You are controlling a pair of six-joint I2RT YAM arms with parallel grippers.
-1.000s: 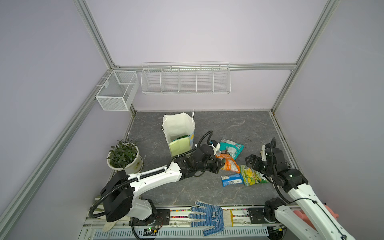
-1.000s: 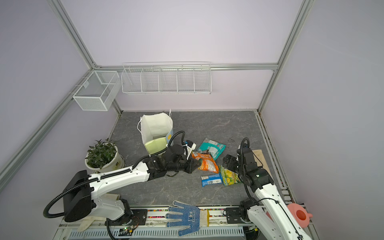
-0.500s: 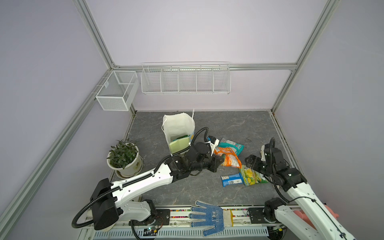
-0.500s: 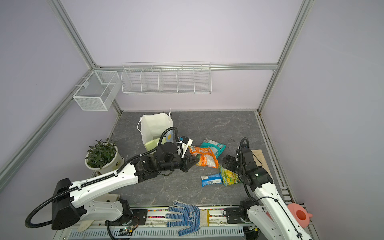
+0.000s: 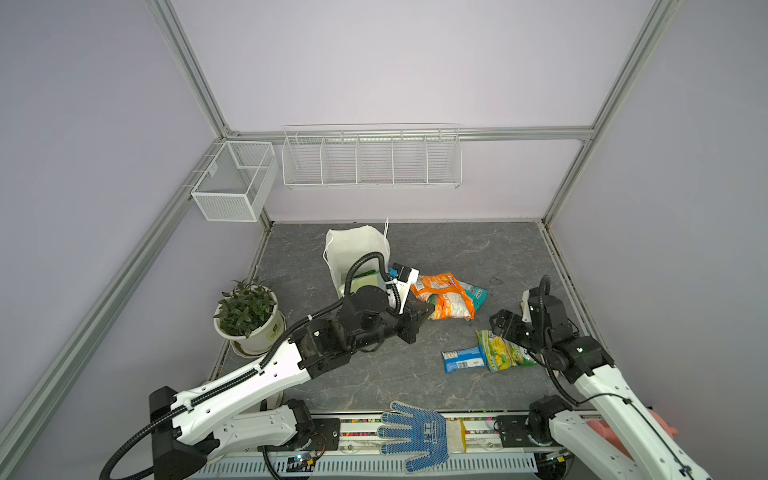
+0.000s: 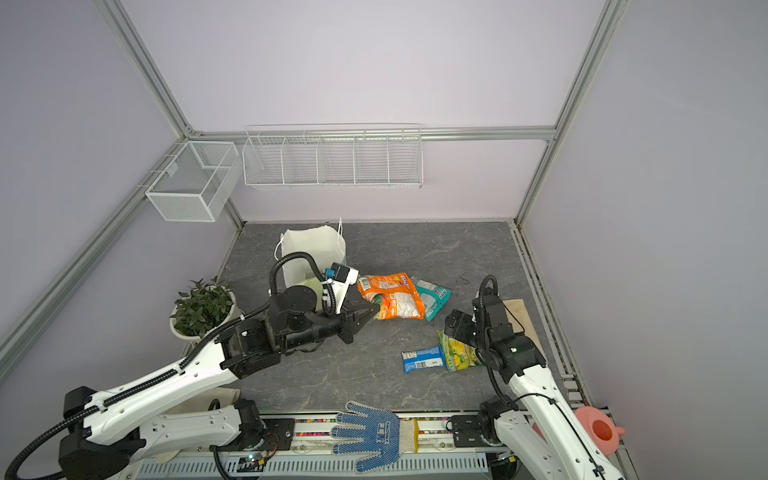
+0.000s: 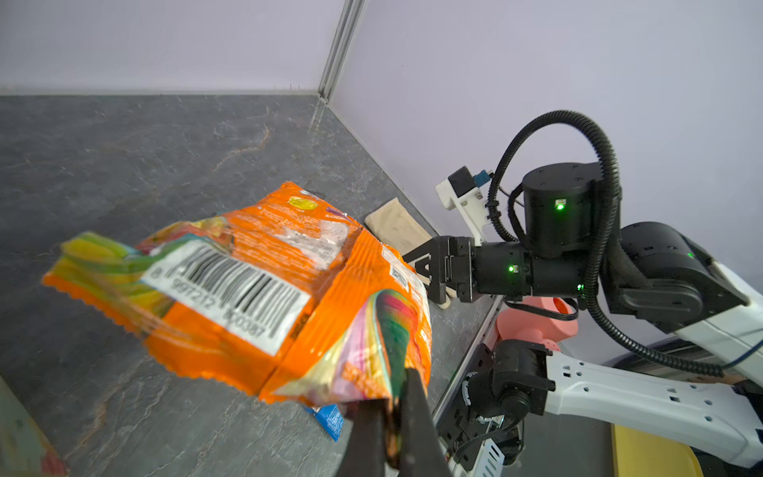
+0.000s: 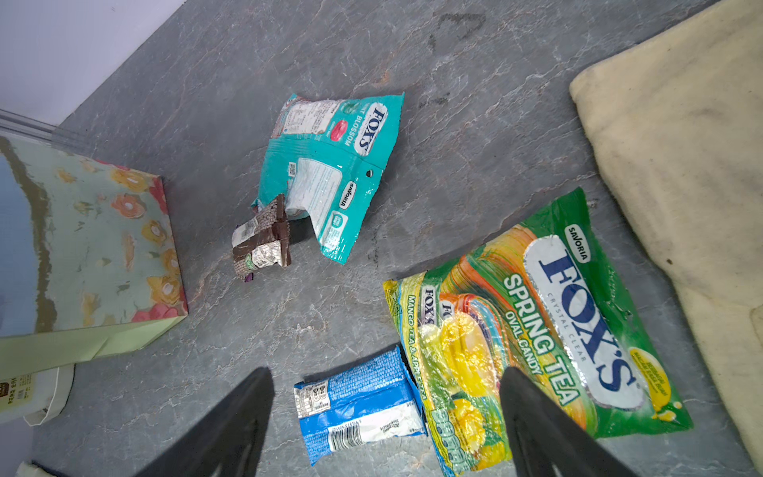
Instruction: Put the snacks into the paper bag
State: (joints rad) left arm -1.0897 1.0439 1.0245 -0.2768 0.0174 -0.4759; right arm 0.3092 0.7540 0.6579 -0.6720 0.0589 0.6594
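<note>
left fingers (image 7: 415,417) clenched on the orange packet (image 5: 442,293), held off the bench (image 5: 374,374) beside the paper bag (image 5: 357,249); next it must swing over the bag's mouth and drop. right fingers (image 8: 536,417) released.

Bright even light, faint shadows, wide-angle edge bending, orange packet (image 7: 256,289) slightly blurred.

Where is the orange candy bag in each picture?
In a top view: the crinkly orange plastic snack packet, near centre, in the left pincer.
In a top view: near centre too.
Left wrist: it fills the middle.
Right wrist: not in it.
Landmark: the small blue plastic packet, in all four.
</note>
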